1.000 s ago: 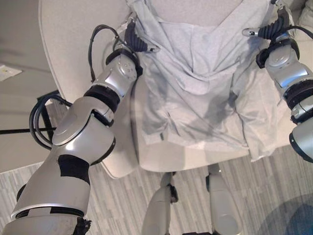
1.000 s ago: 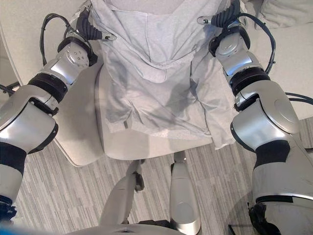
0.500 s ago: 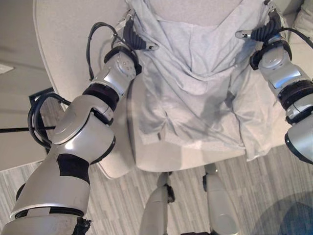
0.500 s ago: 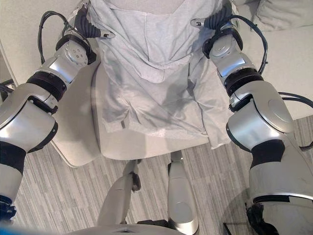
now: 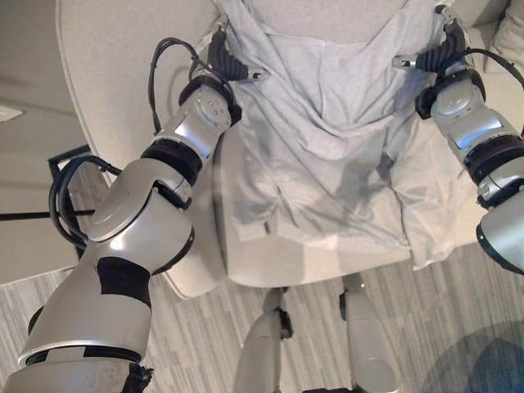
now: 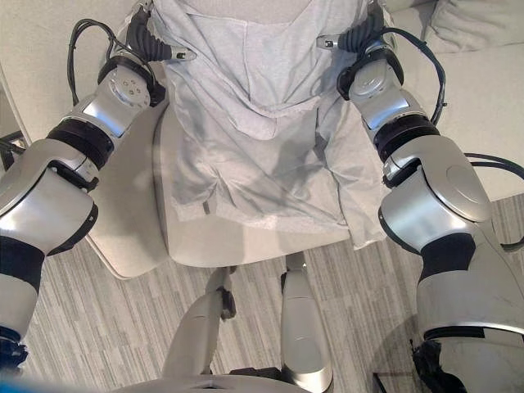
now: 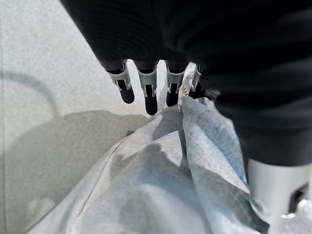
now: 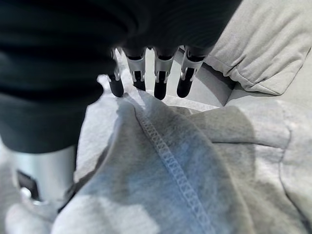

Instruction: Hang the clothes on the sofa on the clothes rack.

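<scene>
both hands [image 7: 146, 92] [image 8: 161, 78] open at grey garment [image 5: 327, 147]

The hooded garment [image 5: 327, 139] is soft matt grey knit cloth with stitched seams; the sofa [image 5: 131, 74] matt woven fabric.

Floor [image 6: 123, 319]: grey striped planks/carpet tiles, running across bottom of both eye views. Dark bluish round patch [image 5: 483, 364] on floor at lower right corner. Black frame or stand [image 5: 64, 164], partly seen, at far left by a paler floor strip w/ thin dark line [image 5: 33, 218] across it.
</scene>
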{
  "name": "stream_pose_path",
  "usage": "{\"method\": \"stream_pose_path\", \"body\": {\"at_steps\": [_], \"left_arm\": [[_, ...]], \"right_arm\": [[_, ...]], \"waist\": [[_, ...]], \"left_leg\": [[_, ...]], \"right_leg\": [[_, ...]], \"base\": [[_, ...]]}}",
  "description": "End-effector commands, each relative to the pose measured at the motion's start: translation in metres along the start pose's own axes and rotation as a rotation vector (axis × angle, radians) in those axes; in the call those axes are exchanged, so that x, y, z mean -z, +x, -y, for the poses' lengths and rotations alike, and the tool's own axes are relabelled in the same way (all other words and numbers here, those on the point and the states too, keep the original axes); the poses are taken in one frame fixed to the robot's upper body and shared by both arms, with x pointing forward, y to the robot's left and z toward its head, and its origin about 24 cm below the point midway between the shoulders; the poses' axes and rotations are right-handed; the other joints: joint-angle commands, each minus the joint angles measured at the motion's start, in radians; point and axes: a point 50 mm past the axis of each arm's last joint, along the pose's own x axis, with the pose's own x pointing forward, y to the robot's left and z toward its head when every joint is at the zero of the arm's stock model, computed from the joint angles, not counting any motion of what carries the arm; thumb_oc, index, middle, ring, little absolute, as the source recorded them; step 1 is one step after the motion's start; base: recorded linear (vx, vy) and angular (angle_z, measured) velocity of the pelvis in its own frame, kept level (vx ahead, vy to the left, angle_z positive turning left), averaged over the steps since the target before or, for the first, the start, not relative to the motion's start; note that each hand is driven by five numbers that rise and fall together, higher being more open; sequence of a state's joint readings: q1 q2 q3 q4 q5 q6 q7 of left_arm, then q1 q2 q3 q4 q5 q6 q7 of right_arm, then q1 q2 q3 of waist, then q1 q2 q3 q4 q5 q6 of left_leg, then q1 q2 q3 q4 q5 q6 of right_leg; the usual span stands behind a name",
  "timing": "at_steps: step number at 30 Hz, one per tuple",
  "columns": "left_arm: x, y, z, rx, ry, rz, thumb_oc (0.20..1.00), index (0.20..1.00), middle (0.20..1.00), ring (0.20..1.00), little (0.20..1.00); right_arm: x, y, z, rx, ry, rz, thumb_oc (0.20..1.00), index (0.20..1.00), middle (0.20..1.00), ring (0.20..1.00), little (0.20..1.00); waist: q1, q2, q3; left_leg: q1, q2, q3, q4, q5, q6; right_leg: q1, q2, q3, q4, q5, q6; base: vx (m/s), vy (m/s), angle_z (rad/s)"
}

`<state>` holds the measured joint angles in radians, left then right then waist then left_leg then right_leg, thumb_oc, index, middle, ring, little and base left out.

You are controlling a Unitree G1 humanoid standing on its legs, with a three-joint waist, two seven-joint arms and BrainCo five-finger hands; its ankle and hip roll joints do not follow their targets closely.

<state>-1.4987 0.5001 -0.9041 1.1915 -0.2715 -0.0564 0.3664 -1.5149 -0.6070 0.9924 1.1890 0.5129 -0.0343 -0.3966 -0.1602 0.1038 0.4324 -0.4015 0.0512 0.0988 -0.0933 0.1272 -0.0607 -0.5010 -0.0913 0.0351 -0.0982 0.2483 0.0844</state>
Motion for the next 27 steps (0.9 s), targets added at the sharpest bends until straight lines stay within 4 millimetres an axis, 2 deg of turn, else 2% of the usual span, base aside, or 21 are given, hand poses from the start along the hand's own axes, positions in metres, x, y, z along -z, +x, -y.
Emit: {"method": "stream_pose_path", "body": {"at_steps": [1,6,14,20,21,22,23,27], "left_arm": [[-0.048,0.015,-0.032,-0.083,0.005,0.13,1.0,1.0,1.0,1.0,1.0],[-0.054,0.016,-0.029,-0.083,0.028,0.139,1.0,1.0,1.0,1.0,1.0],[-0.075,0.014,-0.016,-0.089,0.06,0.182,1.0,1.0,1.0,1.0,1.0],[-0.081,0.013,-0.011,-0.092,0.051,0.196,1.0,1.0,1.0,1.0,1.0],[-0.082,0.013,-0.011,-0.091,0.048,0.197,0.821,0.821,0.821,0.821,0.821],[-0.083,0.012,-0.01,-0.088,0.046,0.2,0.304,0.304,0.304,0.304,0.304],[-0.085,0.012,-0.01,-0.087,0.046,0.203,0.2,0.2,0.2,0.2,0.2],[-0.086,0.013,-0.011,-0.083,0.036,0.21,0.2,0.2,0.2,0.2,0.2]], "right_arm": [[-0.048,0.014,0.031,0.112,0.019,0.104,1.0,1.0,1.0,1.0,1.0],[-0.047,0.015,0.031,0.133,-0.009,0.079,1.0,1.0,1.0,1.0,1.0],[-0.055,0.014,0.03,0.223,-0.169,0.063,1.0,1.0,1.0,1.0,1.0],[-0.059,0.013,0.023,0.214,-0.164,0.068,1.0,1.0,1.0,1.0,1.0],[-0.058,0.013,0.022,0.209,-0.156,0.064,1.0,1.0,1.0,1.0,1.0],[-0.057,0.013,0.022,0.201,-0.157,0.059,0.514,0.514,0.514,0.514,0.514],[-0.056,0.013,0.022,0.198,-0.157,0.057,0.2,0.2,0.2,0.2,0.2],[-0.055,0.013,0.023,0.179,-0.129,0.054,0.2,0.2,0.2,0.2,0.2]], "waist": [[0.022,-0.009,0.025],[0.023,-0.006,0.029],[0.033,0.015,0.034],[0.037,0.019,0.033],[0.037,0.019,0.032],[0.038,0.019,0.032],[0.039,0.019,0.032],[0.039,0.014,0.032]], "left_leg": [[0.024,0.02,-0.099,0.006,0.001,-0.069],[0.019,0.021,-0.1,0.006,0.004,-0.069],[0.006,0.018,-0.103,0.006,0.009,-0.068],[0.002,0.015,-0.109,0.006,0.011,-0.067],[0.0,0.014,-0.11,0.006,0.012,-0.066],[-0.001,0.013,-0.111,0.006,0.013,-0.066],[-0.002,0.013,-0.111,0.006,0.013,-0.067],[0.0,0.014,-0.113,0.006,0.014,-0.067]], "right_leg": [[-0.031,0.04,-0.053,0.094,-0.073,0.041],[-0.037,0.04,-0.054,0.097,-0.072,0.041],[-0.045,0.039,-0.056,0.102,-0.073,0.041],[-0.049,0.039,-0.057,0.105,-0.075,0.041],[-0.049,0.039,-0.058,0.104,-0.075,0.04],[-0.049,0.039,-0.058,0.103,-0.074,0.04],[-0.05,0.039,-0.059,0.103,-0.074,0.04],[-0.047,0.04,-0.059,0.101,-0.072,0.04]], "base": [[0.0,0.0,0.0],[0.0,0.0,0.0],[0.0,0.0,0.0],[0.0,-0.005,0.04],[0.0,-0.012,0.07],[-0.01,-0.009,0.07],[0.0,-0.012,0.07],[0.0,-0.004,0.02]]}}
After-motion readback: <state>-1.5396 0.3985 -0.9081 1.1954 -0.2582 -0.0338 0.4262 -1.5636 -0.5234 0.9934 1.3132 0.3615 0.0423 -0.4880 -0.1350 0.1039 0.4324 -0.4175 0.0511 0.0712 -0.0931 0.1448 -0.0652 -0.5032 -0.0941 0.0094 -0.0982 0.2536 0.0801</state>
